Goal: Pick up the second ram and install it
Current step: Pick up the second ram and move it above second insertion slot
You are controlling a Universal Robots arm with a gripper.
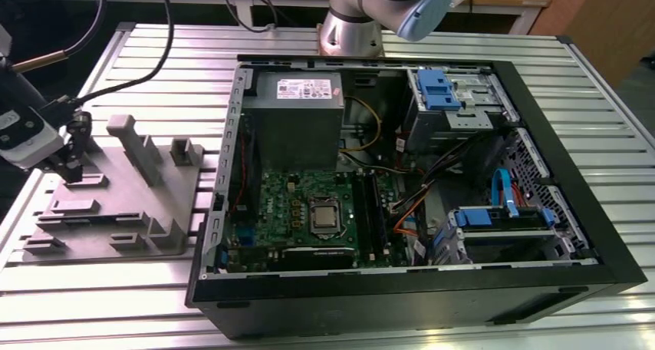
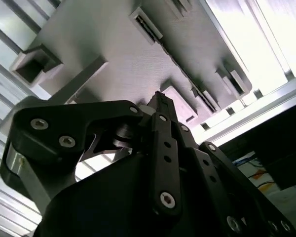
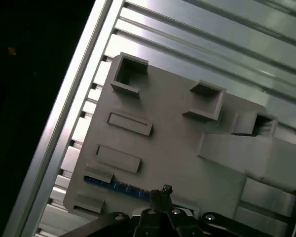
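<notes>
Your ram lies in a narrow slot along one rim of the grey holder. In the first wrist view you see it as a thin blue strip with small dark chips, running straight up to the gripper and passing out of sight behind it. The gripper's tip is a little way above the strip, not touching it. The jaws are shut with nothing between them, not clamped on the ram.

In the second wrist view the gripper points at the holder, its tip close to a raised block on the plate.

In the exterior view you find the gripper low over the holder's side at the exterior view's left, near the upright posts that rise from the plate. The holder lies flat on the slatted metal table, just beside the open computer case, which stands toward the exterior view's right.

Inside the case you can see the green motherboard and, next to it on the far side, the grey power supply. The arm's base stands on the table beyond the case — well apart from the gripper.
</notes>
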